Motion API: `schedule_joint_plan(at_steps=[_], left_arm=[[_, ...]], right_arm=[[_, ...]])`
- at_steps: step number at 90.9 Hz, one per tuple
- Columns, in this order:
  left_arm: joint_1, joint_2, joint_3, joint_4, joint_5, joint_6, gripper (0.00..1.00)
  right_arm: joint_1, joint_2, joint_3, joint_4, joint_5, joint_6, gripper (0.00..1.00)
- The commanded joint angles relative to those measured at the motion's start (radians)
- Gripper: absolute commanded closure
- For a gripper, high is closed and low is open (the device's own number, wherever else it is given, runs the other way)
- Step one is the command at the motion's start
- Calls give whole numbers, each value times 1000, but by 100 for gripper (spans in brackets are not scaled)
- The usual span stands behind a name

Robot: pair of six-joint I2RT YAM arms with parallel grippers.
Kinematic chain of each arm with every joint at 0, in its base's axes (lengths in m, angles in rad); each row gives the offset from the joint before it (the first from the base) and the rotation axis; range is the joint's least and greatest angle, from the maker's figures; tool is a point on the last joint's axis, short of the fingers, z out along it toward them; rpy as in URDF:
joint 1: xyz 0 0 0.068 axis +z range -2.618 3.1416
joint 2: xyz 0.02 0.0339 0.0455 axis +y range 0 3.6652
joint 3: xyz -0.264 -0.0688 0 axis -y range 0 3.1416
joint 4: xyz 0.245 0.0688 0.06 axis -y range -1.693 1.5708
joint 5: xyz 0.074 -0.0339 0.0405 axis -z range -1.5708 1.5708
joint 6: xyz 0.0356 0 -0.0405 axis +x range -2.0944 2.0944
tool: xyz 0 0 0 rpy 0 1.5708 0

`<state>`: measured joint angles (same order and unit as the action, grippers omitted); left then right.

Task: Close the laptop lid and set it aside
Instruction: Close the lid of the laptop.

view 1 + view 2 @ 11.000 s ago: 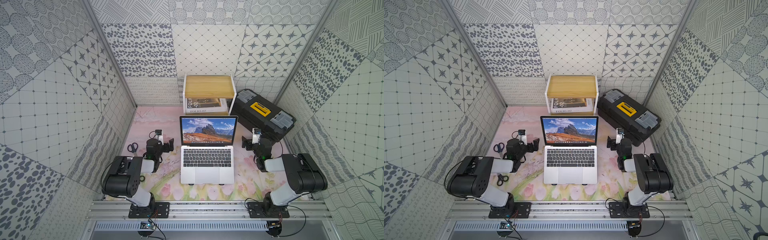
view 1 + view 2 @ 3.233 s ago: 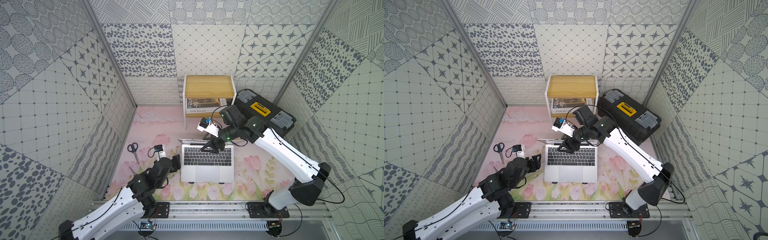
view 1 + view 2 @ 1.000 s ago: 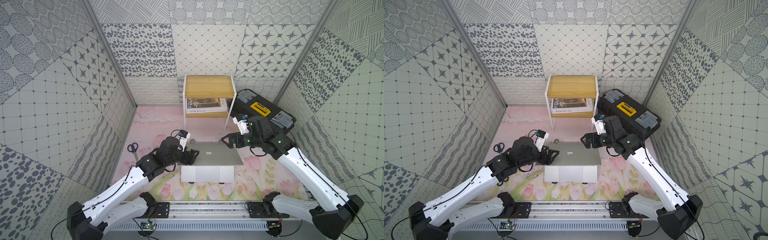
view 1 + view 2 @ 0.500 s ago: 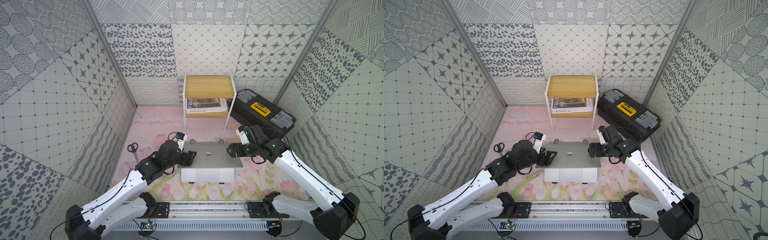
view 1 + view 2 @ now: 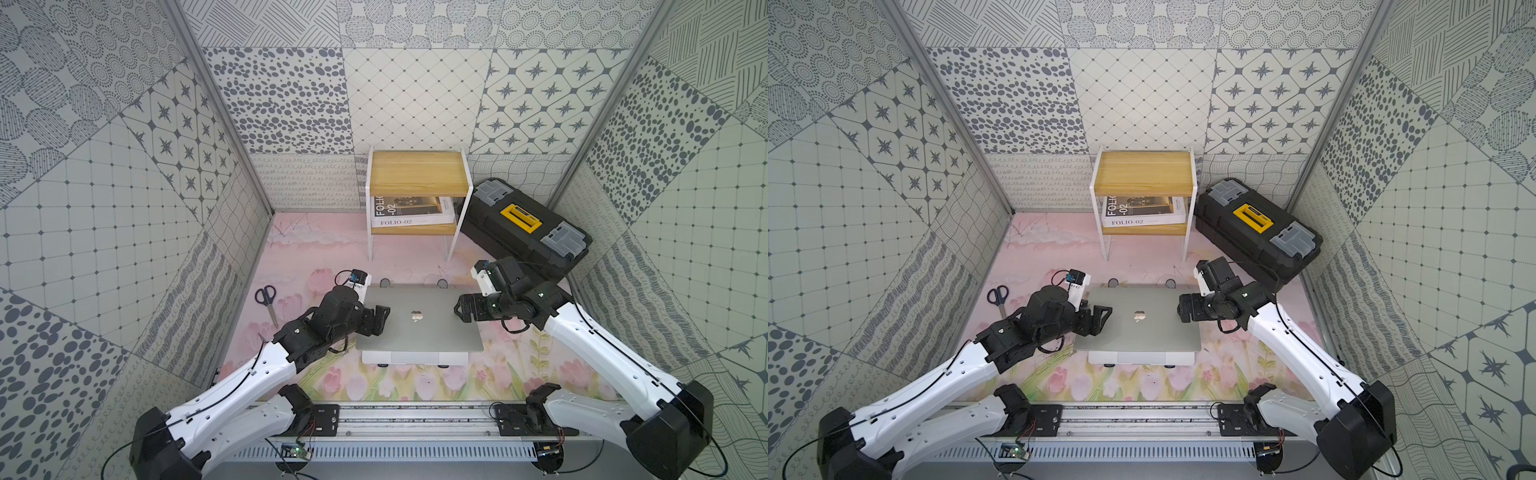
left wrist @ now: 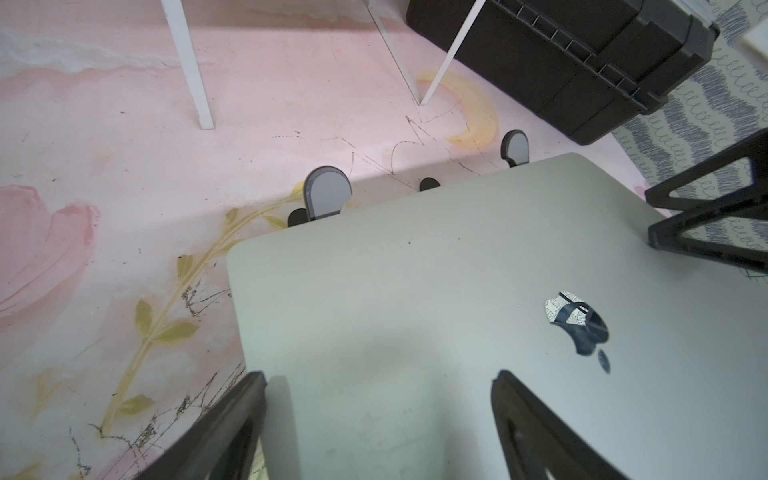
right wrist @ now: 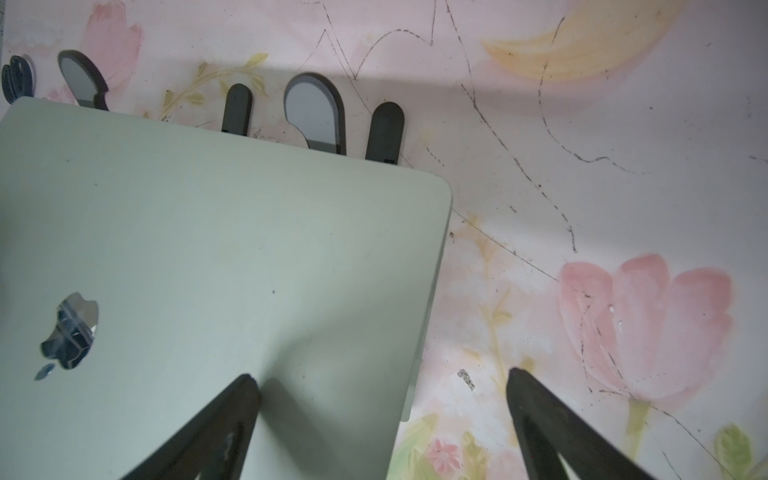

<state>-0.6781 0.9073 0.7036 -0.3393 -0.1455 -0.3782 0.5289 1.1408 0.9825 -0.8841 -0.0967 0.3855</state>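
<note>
I see the laptop (image 5: 411, 357) centred on its stand (image 6: 328, 195), long axis crosswise, the laptop lid (image 5: 415, 332) down or nearly. The left gripper (image 5: 380, 321) and right gripper (image 5: 462, 311) both gape, empty, over its opposite short edges, equally near

You have a flat silver laptop lid (image 5: 419, 336): smooth matt metal, with a mirror-glossy apple logo (image 6: 579, 328). Pink floral bench (image 5: 320, 253) cover: matt, scuffed. Black toolbox (image 5: 519, 239): ribbed plastic. Small shelf (image 5: 417, 172): pale wood top.
</note>
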Motion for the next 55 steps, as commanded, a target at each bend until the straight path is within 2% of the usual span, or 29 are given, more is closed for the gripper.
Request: schedule_joint_plan(at_steps=[1, 17, 38, 55], left_arm=[[1, 5, 2, -69, -27, -29, 10], [18, 3, 44, -102, -5, -27, 9], [58, 28, 132, -245, 144, -23, 9], [77, 17, 124, -344, 218, -63, 9]], right_arm=[[5, 16, -1, -1, 4, -11, 3], [5, 0, 36, -1, -39, 1, 3], [4, -1, 38, -14, -144, 17, 3], [4, -36, -10, -21, -157, 49, 3]])
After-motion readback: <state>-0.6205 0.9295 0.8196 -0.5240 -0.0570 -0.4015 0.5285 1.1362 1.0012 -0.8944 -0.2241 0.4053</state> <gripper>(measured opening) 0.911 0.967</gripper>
